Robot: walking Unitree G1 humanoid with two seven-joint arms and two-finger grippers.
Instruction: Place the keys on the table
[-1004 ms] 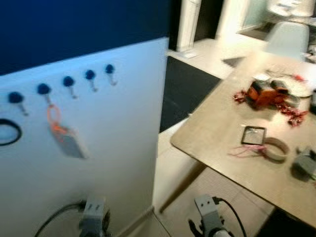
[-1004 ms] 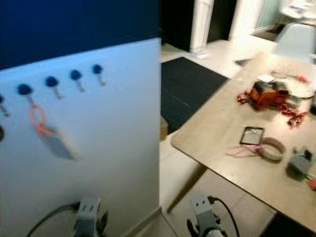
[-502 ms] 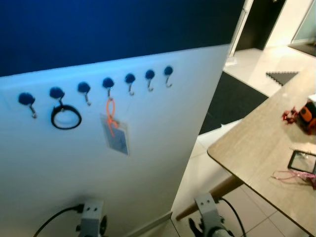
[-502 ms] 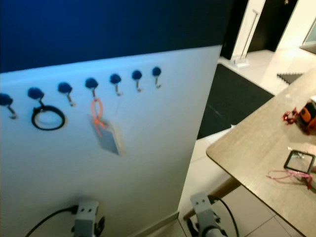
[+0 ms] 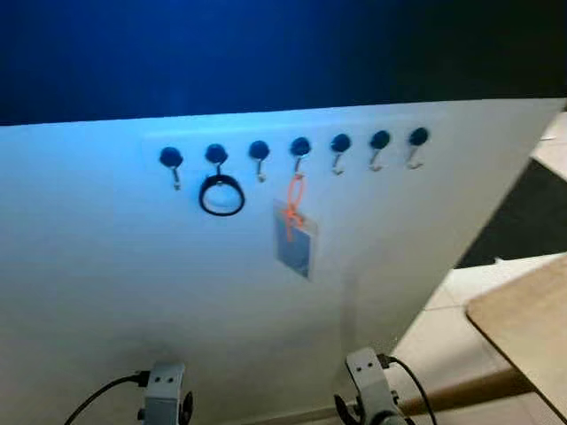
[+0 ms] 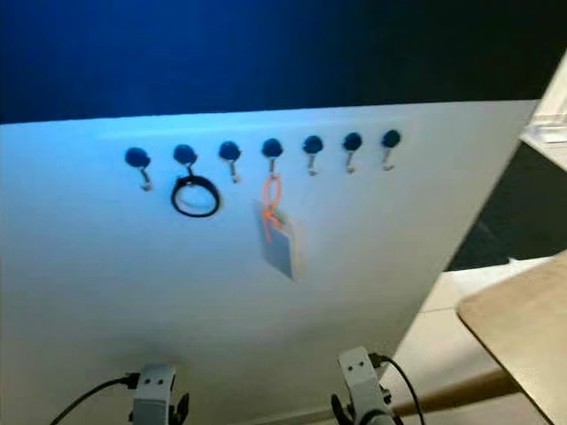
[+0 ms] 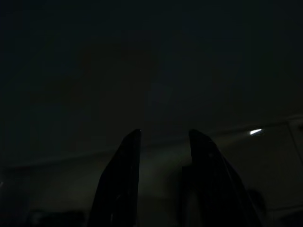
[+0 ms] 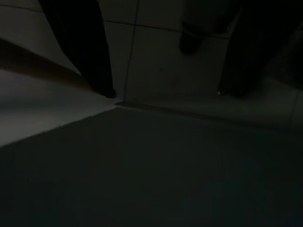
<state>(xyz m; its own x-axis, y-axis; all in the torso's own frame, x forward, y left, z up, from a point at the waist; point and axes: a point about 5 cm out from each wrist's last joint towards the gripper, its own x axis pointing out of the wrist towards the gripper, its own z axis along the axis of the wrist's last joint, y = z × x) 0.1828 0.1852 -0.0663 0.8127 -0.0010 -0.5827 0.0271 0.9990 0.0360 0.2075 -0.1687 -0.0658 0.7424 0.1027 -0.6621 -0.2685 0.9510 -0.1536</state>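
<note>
White panel [image 5: 133, 292]: orange-looped keys [image 5: 294, 232] hang on hook.

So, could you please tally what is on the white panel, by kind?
Blue hooks: 7
Black ring, hung on the second hook from the left: 1
Card tag on an orange loop, hung on the fourth hook: 1
Total: 9
</note>
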